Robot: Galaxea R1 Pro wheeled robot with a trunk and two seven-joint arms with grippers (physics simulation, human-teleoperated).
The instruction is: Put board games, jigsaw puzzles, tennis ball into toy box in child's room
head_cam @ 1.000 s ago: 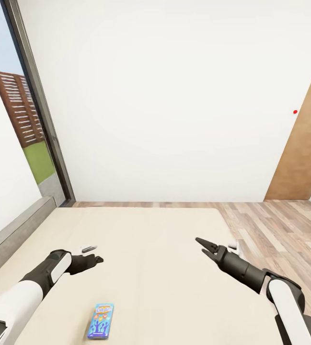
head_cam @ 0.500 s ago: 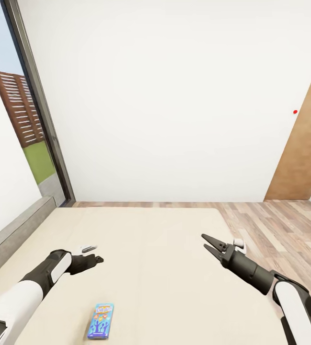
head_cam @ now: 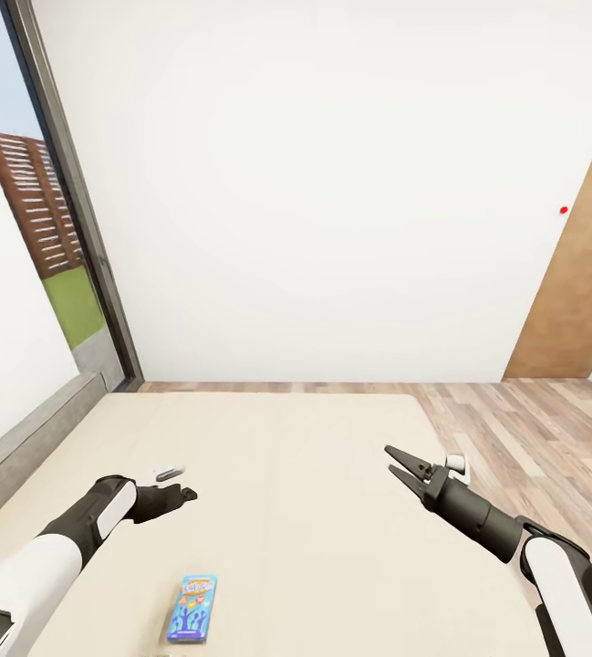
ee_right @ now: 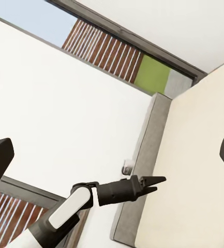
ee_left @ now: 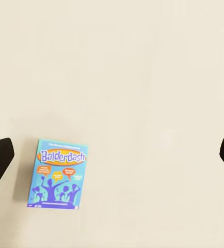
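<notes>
Small blue board game lies flat on the bed, at its near edge, lid up; the lettering reads "Balderdash" in the left wrist view. Nothing touches it.

Left gripper hangs over the mattress beyond the box and slightly to its left, well apart from it. Its fingers appear spread, with the tips at opposite edges of the left wrist view and the box between them, nearer one tip. In the right wrist view the same gripper shows its two fingers parted.

Right gripper is held above the right part of the mattress, jaws apart, empty.

Beyond: grey headboard along the left, wood plank floor to the right, white wall behind, dark-framed window at far left.
</notes>
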